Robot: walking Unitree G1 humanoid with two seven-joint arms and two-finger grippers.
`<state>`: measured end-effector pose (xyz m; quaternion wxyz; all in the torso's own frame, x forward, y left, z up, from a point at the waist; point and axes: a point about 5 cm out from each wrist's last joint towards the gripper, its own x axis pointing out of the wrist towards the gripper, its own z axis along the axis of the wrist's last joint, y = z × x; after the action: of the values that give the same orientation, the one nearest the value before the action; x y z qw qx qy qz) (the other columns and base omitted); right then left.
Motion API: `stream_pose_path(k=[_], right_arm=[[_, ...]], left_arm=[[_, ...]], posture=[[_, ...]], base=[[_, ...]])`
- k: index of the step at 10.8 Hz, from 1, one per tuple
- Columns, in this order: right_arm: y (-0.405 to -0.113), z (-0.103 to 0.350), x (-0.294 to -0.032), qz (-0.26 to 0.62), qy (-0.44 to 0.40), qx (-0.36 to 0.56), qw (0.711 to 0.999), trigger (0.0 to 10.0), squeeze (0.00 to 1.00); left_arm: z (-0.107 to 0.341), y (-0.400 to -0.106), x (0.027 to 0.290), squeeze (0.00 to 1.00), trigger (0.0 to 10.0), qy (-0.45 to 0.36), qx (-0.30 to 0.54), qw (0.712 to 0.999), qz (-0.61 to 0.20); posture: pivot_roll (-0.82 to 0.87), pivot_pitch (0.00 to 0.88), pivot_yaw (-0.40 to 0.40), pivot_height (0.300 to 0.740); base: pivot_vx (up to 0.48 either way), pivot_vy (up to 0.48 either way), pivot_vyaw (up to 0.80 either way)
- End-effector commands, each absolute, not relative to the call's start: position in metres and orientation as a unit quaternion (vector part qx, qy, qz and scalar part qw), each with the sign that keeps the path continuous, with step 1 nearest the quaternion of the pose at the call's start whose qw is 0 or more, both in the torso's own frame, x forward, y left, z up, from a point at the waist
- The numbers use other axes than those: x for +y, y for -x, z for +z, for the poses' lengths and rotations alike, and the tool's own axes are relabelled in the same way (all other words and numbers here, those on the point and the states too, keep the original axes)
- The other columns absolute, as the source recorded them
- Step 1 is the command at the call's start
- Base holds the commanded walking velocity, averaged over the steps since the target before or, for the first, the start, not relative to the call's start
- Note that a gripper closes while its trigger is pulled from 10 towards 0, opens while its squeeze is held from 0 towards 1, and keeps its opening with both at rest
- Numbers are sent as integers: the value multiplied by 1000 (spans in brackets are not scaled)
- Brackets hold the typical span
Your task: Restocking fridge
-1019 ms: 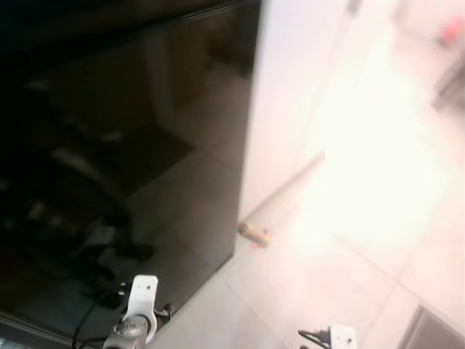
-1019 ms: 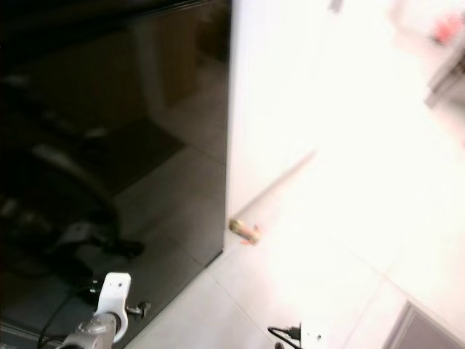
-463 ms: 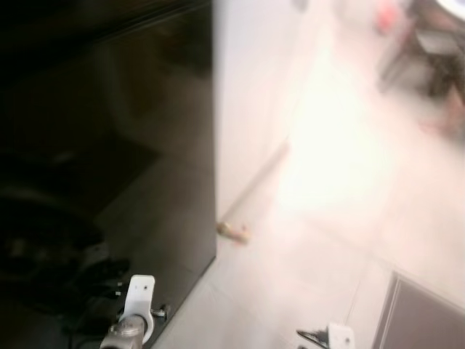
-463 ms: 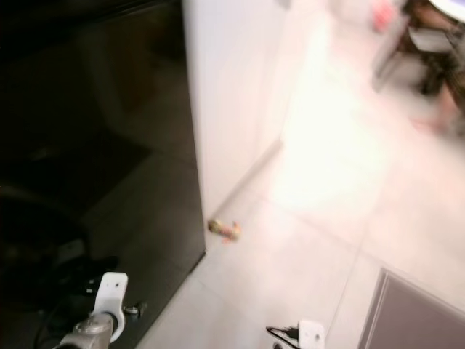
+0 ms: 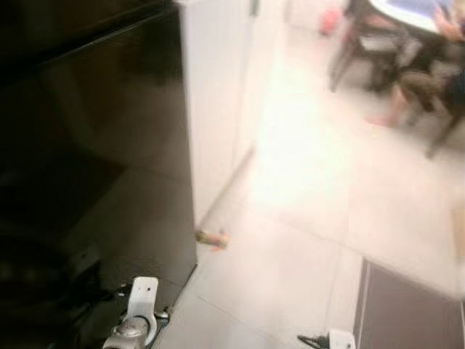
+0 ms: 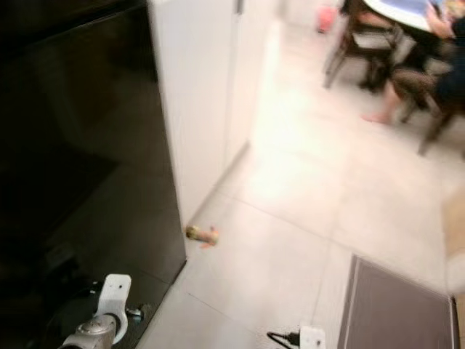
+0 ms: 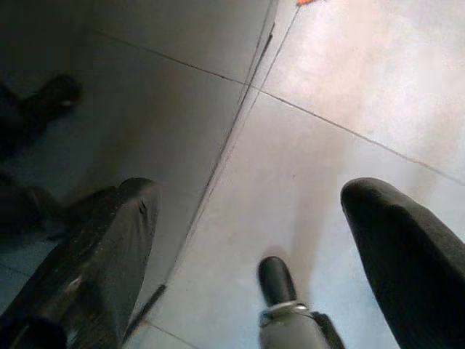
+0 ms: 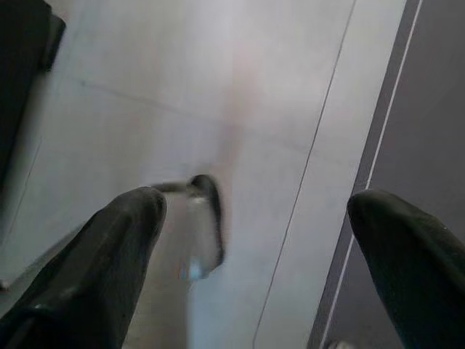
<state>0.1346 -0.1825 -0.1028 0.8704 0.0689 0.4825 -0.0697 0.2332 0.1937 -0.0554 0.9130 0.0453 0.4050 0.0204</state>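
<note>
A tall unit with a glossy black front (image 5: 94,145) and a white side (image 5: 214,94) stands at my left. At the foot of its corner a small tan cylinder-shaped thing (image 5: 211,238) lies on the floor. Both arms hang low: the left wrist (image 5: 138,314) beside the black front, the right wrist (image 5: 336,339) over the tiles. My left gripper (image 7: 251,207) is open above the floor with nothing between its fingers. My right gripper (image 8: 254,214) is open too, with nothing in it, over pale tile beside the grey mat.
Pale floor tiles (image 5: 305,182) stretch ahead. A grey mat (image 5: 407,309) lies at the lower right. At the far right a person (image 6: 436,73) sits on a chair at a table (image 5: 407,11), with a dark chair (image 5: 363,51) nearby.
The whole view has swung to the right: the black front takes up less of the picture, and the table, chairs and seated person have come into sight. Both arms hang as before.
</note>
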Motion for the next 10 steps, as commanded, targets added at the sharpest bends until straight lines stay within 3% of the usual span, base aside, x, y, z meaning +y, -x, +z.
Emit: stream_pose_path(k=[1,10], right_arm=[[-132,-103,-189,-76,-64,487,868,10000,0],[-132,-103,-188,-76,-62,490,866,10000,0]], left_arm=[[-57,-232,189,0,10000,-48,414,909,11],[-58,-231,188,0,10000,-44,417,908,5]], posture=[[-143,50,-8,731],[-141,40,-5,731]], base=[[0,0,-706],[0,0,-706]])
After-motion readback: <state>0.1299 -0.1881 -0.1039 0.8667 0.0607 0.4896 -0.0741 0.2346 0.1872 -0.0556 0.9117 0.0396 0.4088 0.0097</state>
